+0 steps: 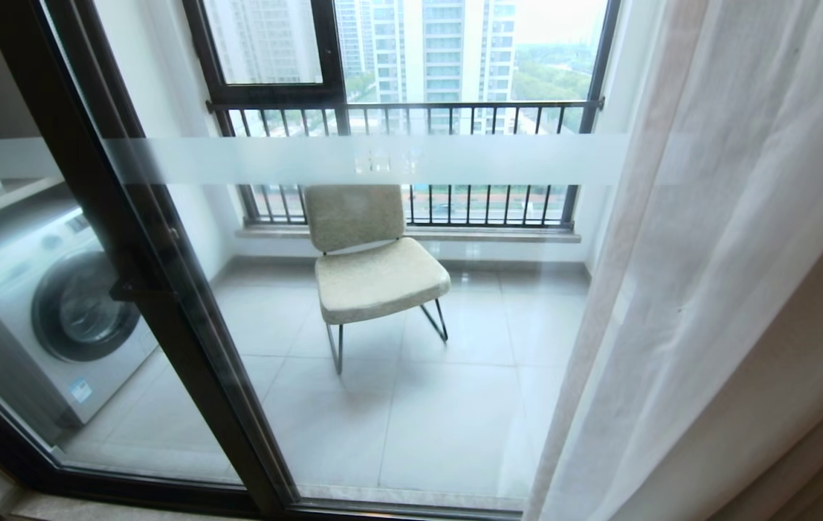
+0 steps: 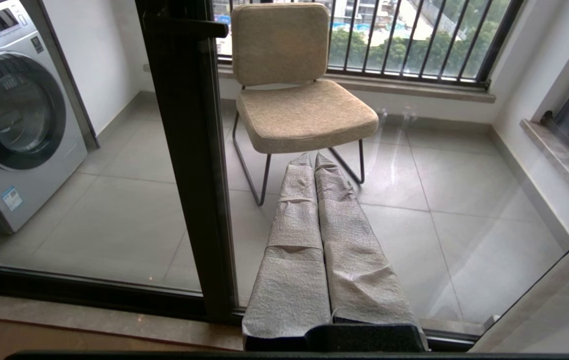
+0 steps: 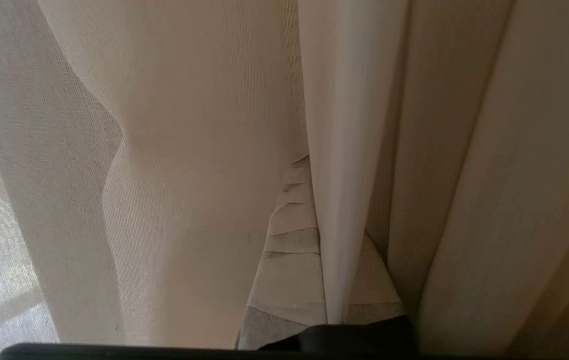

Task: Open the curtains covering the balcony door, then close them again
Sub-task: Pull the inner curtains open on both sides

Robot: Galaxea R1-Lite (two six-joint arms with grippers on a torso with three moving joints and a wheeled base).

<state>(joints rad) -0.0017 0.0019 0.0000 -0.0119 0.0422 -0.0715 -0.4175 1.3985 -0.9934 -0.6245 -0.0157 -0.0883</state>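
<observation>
Curtains (image 1: 730,289): gathered at right of the door, folds running vertically floor to top; sheer layer nearer the glass, cream layer outside it.
Door (image 1: 165,304): glass uncovered; dark frame upright, frosted band horizontal.
Right gripper (image 3: 309,165): fingers pressed together, pushed in among the folds, a fold draped across them.
Left gripper (image 2: 313,159): fingers together, empty, pointing at the glass towards the chair (image 2: 294,90).
</observation>
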